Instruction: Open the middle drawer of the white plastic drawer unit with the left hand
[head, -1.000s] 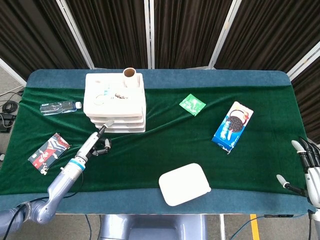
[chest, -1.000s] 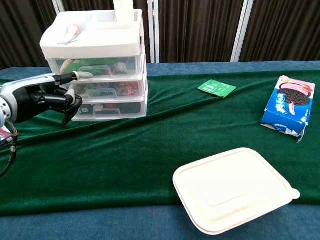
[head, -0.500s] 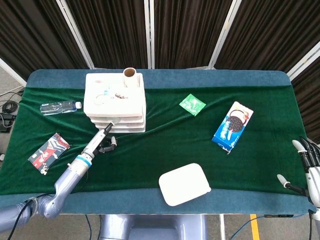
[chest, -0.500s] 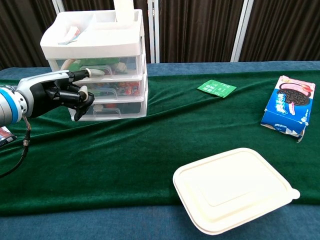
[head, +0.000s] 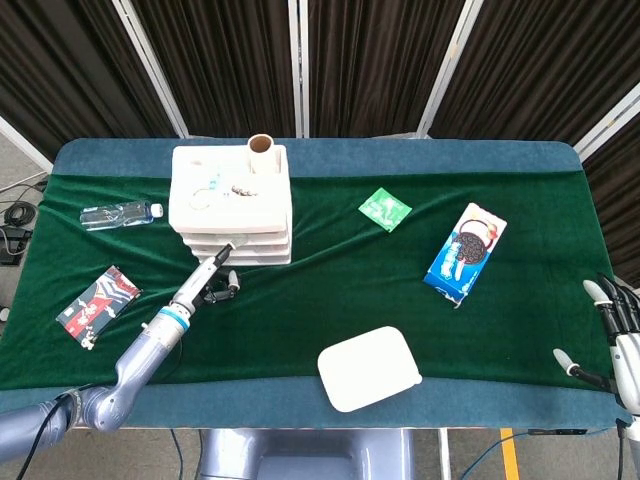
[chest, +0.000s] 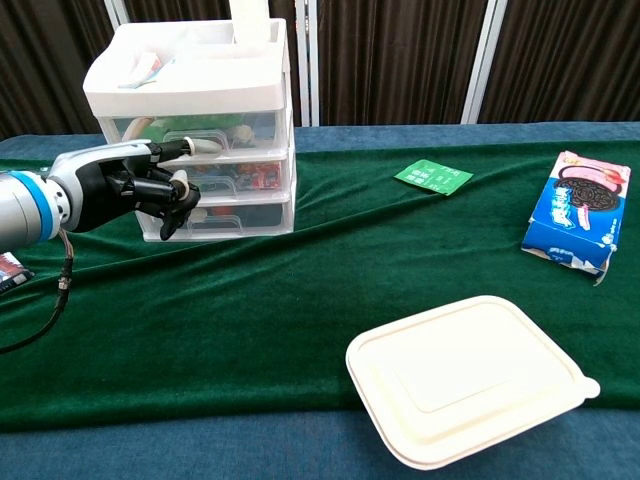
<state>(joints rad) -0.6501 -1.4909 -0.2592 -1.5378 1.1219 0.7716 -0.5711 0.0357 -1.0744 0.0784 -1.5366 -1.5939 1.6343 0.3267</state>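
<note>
The white plastic drawer unit (head: 230, 205) (chest: 200, 90) stands at the back left of the green cloth, all three drawers closed. Its middle drawer (chest: 245, 175) holds colourful items. My left hand (head: 212, 283) (chest: 135, 187) is in front of the unit's left half. One outstretched finger (chest: 200, 146) reaches the lip above the middle drawer, while the other fingers are curled in and hold nothing. Whether that finger hooks the lip I cannot tell. My right hand (head: 615, 330) is held over the table's right edge, fingers apart and empty.
A cardboard roll (head: 261, 152) stands on top of the unit. A water bottle (head: 118, 214) and a red packet (head: 98, 305) lie to the left. A green sachet (head: 385, 208), a cookie box (head: 465, 252) and a white lidded container (head: 369, 367) lie to the right.
My left hand has moved right and forward along the unit's front, bringing its outstretched finger up to the middle drawer's lip. The right hand has not moved.
</note>
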